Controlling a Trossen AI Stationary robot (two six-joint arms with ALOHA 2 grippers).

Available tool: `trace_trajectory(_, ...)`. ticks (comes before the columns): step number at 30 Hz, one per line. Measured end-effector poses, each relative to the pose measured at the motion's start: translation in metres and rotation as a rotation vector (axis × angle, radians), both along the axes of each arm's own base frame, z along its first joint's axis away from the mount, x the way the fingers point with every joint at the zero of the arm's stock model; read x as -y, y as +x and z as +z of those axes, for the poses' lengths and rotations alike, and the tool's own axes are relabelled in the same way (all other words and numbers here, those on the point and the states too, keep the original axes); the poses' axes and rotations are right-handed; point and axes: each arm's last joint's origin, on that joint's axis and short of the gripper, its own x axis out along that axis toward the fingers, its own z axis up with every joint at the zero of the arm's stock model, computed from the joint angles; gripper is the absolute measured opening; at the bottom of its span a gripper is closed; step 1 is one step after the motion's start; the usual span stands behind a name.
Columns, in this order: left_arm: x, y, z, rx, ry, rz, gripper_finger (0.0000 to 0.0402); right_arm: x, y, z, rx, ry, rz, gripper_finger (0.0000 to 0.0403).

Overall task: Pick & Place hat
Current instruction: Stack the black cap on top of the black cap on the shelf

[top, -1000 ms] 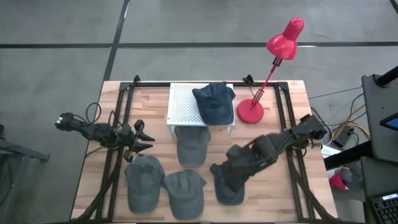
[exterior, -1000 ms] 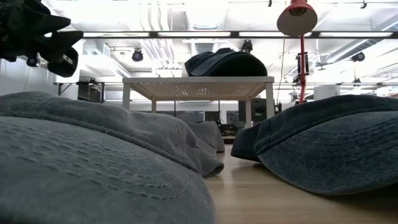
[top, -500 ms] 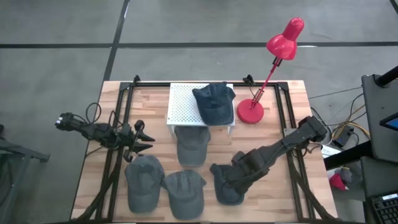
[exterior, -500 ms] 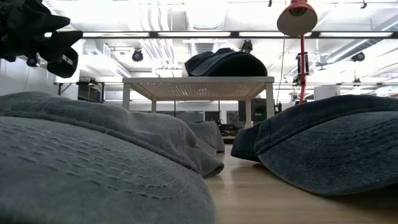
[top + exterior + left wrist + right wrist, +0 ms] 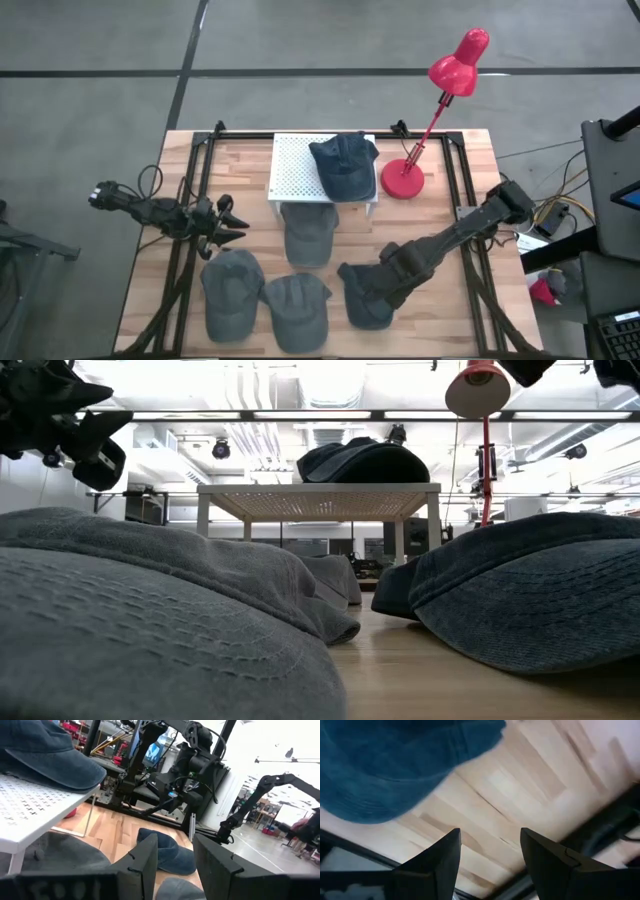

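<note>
Hat (image 5: 368,298), dark blue denim, is lying at the front right of the wooden table (image 5: 470,180), and the right gripper (image 5: 372,290) is hanging just beside it. In the right wrist view, that gripper's two dark fingers (image 5: 436,862) are standing apart with bare wood showing between them, holding nothing, while the blue hat lies off to the upper left. The right arm is stretching in from the table's right edge.

Just beside this hat, two grey caps are sitting along the front edge: one in the middle (image 5: 296,308) and one further left (image 5: 232,292). A third grey cap (image 5: 308,235) is lying behind them, partly tucked under a small white perforated stand (image 5: 295,168) near the back of the table. A second dark blue cap (image 5: 344,165) is resting on top of that stand, overhanging its right side. Just to the right of the stand, a red desk lamp (image 5: 443,105) is standing on a round base, its shade leaning out past the table's back right.

The left gripper (image 5: 228,225) is waiting above the left side of the table, well apart from the hat, with its fingers (image 5: 142,865) spread and empty.
</note>
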Motion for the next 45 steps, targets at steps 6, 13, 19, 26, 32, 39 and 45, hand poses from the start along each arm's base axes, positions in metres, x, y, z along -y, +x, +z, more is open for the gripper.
trace_trajectory(6,0.0,0.0,0.0,-0.001,-0.008,-0.001,0.0129,0.013,-0.02,0.0,0.185,0.044,-0.136,0.0203)
trace_trajectory(13,0.0,0.0,0.0,0.014,0.101,0.011,0.0129,0.025,-0.038,-0.015,0.328,0.102,-0.463,0.0203)
trace_trajectory(19,0.0,0.0,0.0,0.03,0.214,0.022,0.0129,0.027,-0.041,-0.037,0.336,0.142,-0.598,0.0203)
trace_trajectory(26,0.0,0.0,-0.002,0.023,0.285,0.026,0.0129,0.024,-0.035,-0.055,0.326,0.15,-0.69,0.0203)
trace_trajectory(32,0.0,0.0,-0.003,0.007,0.286,0.024,0.0129,0.023,-0.033,-0.065,0.298,0.128,-0.738,0.0203)
trace_trajectory(39,0.0,0.001,-0.004,0.001,0.289,0.023,0.0129,0.021,-0.027,-0.073,0.309,0.144,-0.765,0.0203)
trace_trajectory(45,0.0,0.001,-0.004,-0.005,0.292,0.022,0.0129,0.021,-0.021,-0.087,0.285,0.115,-0.794,0.0203)
